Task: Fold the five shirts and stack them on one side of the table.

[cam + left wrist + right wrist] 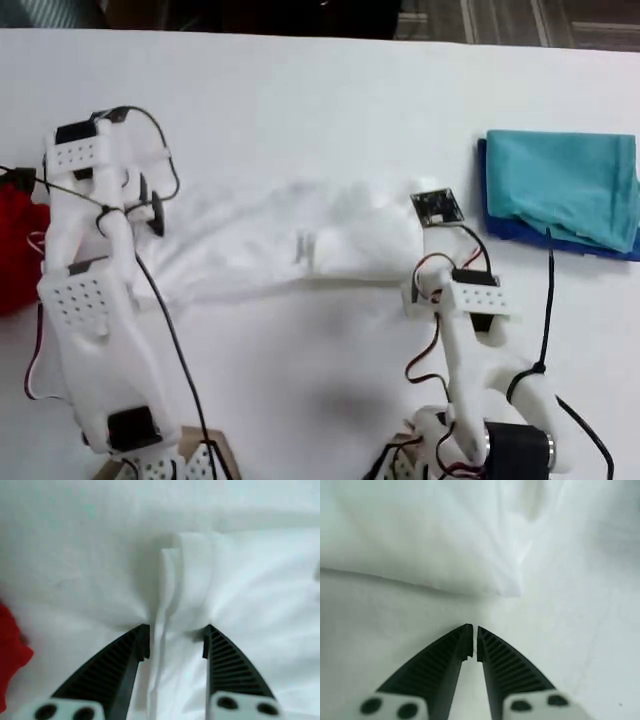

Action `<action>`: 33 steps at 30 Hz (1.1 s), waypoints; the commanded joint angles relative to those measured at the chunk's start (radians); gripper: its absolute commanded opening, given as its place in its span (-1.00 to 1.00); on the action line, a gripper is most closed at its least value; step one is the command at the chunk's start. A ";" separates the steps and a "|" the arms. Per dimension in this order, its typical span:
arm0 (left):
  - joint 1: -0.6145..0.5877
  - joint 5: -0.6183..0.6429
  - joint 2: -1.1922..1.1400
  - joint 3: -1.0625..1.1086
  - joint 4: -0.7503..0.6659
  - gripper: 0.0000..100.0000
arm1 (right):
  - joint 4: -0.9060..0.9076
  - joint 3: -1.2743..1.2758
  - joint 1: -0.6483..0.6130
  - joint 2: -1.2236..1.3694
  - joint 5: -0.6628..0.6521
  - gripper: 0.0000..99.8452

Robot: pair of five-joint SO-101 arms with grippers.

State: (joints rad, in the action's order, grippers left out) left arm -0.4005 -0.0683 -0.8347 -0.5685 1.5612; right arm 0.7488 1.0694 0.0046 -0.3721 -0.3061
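White worktop (300,90) lies bare along its far edge and along the near edge between the two arms. Across its middle lies the white shirt (300,245), rumpled, its long axis running from the left edge toward the right edge. The left fingers (135,650) are spread, straddling a raised fold at the shirt's left end. The right fingers (460,647) are pressed together over bare worktop, just beside the shirt's near hem. A folded teal shirt (565,185) rests on a blue shirt (520,232) at the right edge. A red shirt (12,250) bunches at the left edge.
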 commanded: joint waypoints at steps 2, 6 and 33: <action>0.058 0.005 -0.032 0.008 -0.006 -0.60 | -0.024 0.008 0.010 -0.031 -0.006 -0.96; 0.104 0.003 -0.040 0.008 0.031 -0.69 | -0.027 0.009 0.010 -0.031 -0.005 -0.96; -0.187 -0.140 -0.032 -0.295 0.219 -0.95 | -0.039 0.023 0.033 -0.039 0.003 -0.96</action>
State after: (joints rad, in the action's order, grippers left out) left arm -0.5800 -0.1956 -0.8915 -0.8201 1.7576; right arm 0.7242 1.0971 0.0199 -0.3736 -0.3061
